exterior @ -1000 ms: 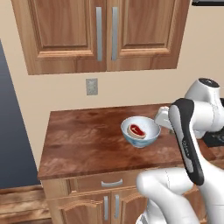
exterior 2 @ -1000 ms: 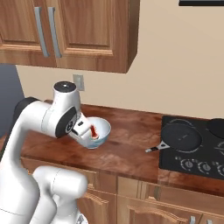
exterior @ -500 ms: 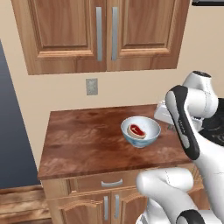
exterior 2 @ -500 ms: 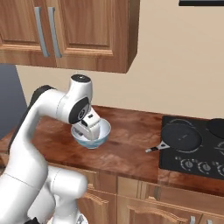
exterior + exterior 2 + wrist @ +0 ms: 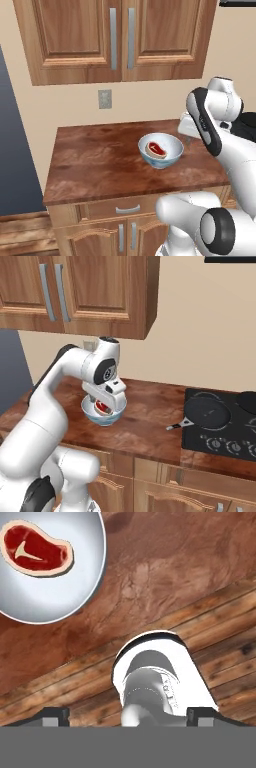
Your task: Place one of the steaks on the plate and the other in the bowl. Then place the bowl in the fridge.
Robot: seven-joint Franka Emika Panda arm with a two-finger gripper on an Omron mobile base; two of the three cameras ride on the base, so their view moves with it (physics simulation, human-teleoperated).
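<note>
Getting ready to lift the bowl (image 5: 160,151) for the fridge.
One steak (image 5: 35,551) lies inside, mid-worktop; the gripper (image 5: 128,714) hangs beside it, jaws wide, needing to grip the rim.

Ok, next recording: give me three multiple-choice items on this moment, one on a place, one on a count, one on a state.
1. Where is the steak?
A. in the bowl
B. in the frying pan
C. bare on the counter

2. How many steaks lie in the bowl?
A. none
B. one
C. two

3. How do the gripper fingers stand?
A. clamped on the steak
B. apart, with nothing between them
C. closed round the bowl's rim

Answers:
1 A: the red meat lies on the bowl's white inside, on the counter.
2 B: the hand view shows a single steak in it.
3 B: the hand view shows the two tips wide apart, with the bowl away from them.
</note>
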